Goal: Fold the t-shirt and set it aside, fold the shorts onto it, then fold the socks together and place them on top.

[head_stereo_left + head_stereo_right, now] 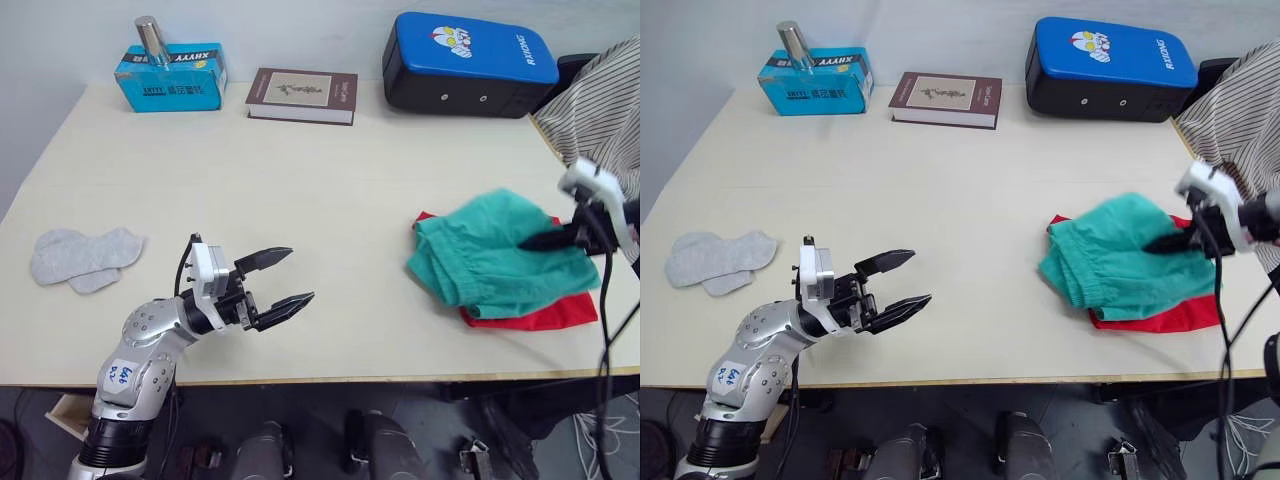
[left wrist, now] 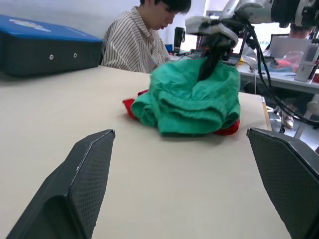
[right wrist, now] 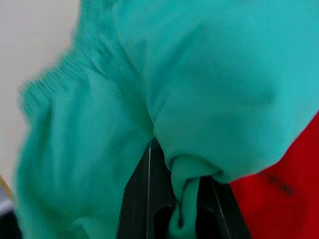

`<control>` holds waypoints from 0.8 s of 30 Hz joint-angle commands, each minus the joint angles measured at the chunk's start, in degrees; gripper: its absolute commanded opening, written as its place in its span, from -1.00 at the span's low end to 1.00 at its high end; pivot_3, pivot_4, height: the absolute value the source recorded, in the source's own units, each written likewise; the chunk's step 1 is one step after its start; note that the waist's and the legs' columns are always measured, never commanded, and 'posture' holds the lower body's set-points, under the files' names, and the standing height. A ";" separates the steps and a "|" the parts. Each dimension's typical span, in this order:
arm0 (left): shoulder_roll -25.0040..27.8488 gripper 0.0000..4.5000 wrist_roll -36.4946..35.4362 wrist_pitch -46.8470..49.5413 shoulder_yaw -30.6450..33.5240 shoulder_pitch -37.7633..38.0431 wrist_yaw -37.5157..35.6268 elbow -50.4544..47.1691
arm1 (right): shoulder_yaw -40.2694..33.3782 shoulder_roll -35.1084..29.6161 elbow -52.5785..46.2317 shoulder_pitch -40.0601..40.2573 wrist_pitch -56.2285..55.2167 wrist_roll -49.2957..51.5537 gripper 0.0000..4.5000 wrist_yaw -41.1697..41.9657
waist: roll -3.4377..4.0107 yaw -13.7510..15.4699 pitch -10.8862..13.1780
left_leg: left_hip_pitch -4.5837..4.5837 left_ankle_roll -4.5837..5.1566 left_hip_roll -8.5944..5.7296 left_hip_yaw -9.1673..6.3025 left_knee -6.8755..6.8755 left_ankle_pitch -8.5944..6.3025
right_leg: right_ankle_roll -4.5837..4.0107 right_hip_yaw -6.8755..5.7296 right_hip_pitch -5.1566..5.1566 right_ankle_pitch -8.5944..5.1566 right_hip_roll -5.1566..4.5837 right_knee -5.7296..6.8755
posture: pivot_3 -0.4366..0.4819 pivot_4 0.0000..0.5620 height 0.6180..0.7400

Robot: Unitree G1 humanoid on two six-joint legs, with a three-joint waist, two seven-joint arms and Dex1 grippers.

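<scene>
Nearest the front edge of the counter (image 1: 330,200), the left gripper (image 1: 278,285) reaches forward and a little to the right from a bent silver forearm, its two black fingers (image 1: 262,259) spread wide with nothing between them, hovering over bare counter. Off to the left of that arm, the socks (image 1: 82,257) lie flat, one grey sock partly overlapping the other, near the counter's left edge.

Across on the right side, the shorts (image 1: 490,255) sit bunched in a teal-green heap on top of the t-shirt (image 1: 540,315), whose red cloth shows beneath at the near and left edges. The right gripper (image 1: 545,240) comes in from the counter's right edge, pointing leftward, its fingers pinched on a fold of the shorts; the wrist view shows the teal cloth squeezed between them.

At the far edge stand a blue tissue box (image 1: 170,78) carrying a metal cylinder (image 1: 152,42), a dark book (image 1: 302,95) and a blue padded case (image 1: 465,62). A person in a striped shirt (image 1: 600,105) sits at the far right.
</scene>
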 commanded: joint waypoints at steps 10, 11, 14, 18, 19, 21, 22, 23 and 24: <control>3.30 0.98 -0.51 0.98 3.30 3.49 1.34 -5.31 | -12.23 2.63 11.69 -1.37 -3.33 -4.25 -1.00 -12.26 | 0.26 -0.14 0.13 | 0.13 -0.05 0.09 0.04 0.07 0.02 | 0.00 0.39 0.01 0.00 0.00 0.14 | -0.05 -0.47 1.00; 3.55 0.98 -0.62 1.10 3.49 3.62 1.28 -5.39 | -12.82 2.30 11.48 -2.43 -1.98 -4.16 -1.00 -10.10 | 0.29 -0.14 0.15 | 0.13 -0.05 0.08 0.06 0.07 0.02 | 0.00 0.42 0.00 0.00 0.00 0.15 | -0.05 -0.47 1.00; 4.22 0.98 -0.43 1.00 4.03 3.99 0.87 -4.95 | -14.10 0.83 10.06 -5.76 0.01 -4.17 -1.00 -4.25 | 0.41 -0.18 0.22 | 0.12 -0.04 0.08 0.11 0.05 0.02 | 0.00 0.48 -0.04 0.00 0.01 0.15 | -0.05 -0.47 1.00; 4.44 0.98 -0.18 0.58 4.09 4.10 0.50 -4.25 | -12.57 -1.08 9.25 -8.98 2.45 -7.26 -1.00 1.00 | 0.53 -0.20 0.29 | 0.13 -0.05 0.11 0.16 0.01 0.02 | 0.00 0.53 -0.13 0.00 0.04 0.17 | -0.05 -0.47 1.00; 4.43 0.98 -0.15 0.48 4.05 4.09 0.45 -4.10 | -12.85 -1.36 9.50 -9.23 2.38 -7.79 -1.00 -0.74 | 0.53 -0.20 0.29 | 0.13 -0.05 0.11 0.16 0.02 0.01 | 0.00 0.53 -0.13 0.00 0.04 0.17 | -0.05 -0.47 1.00; 4.43 0.98 -0.11 0.48 3.96 4.03 0.40 -3.96 | -13.15 -1.82 10.36 -8.57 0.91 -9.25 -1.00 -4.92 | 0.53 -0.13 0.29 | 0.12 -0.06 0.11 0.17 0.03 0.01 | 0.00 0.53 -0.12 0.00 0.03 0.15 | -0.05 -0.47 1.00; 4.53 0.98 -0.02 0.48 3.88 4.00 0.31 -3.96 | -13.10 -1.93 10.81 -7.95 0.26 -10.03 -1.00 -6.52 | 0.53 -0.10 0.29 | 0.12 -0.06 0.09 0.16 0.04 0.00 | 0.00 0.52 -0.11 0.00 0.02 0.15 | -0.05 -0.47 1.00; 4.65 0.98 0.08 0.49 3.84 3.97 0.24 -3.98 | -13.11 -1.91 11.23 -7.35 -0.02 -10.67 -1.00 -7.79 | 0.53 -0.06 0.29 | 0.11 -0.05 0.06 0.17 0.04 0.00 | 0.00 0.53 -0.12 0.00 0.00 0.16 | -0.05 -0.47 1.00; 4.71 0.98 0.18 0.50 3.87 3.92 0.25 -3.98 | -13.49 -1.71 11.68 -6.66 -0.26 -10.93 -1.00 -9.31 | 0.53 -0.06 0.29 | 0.11 -0.05 0.06 0.16 0.04 0.00 | 0.00 0.53 -0.12 0.00 0.00 0.16 | -0.05 -0.47 1.00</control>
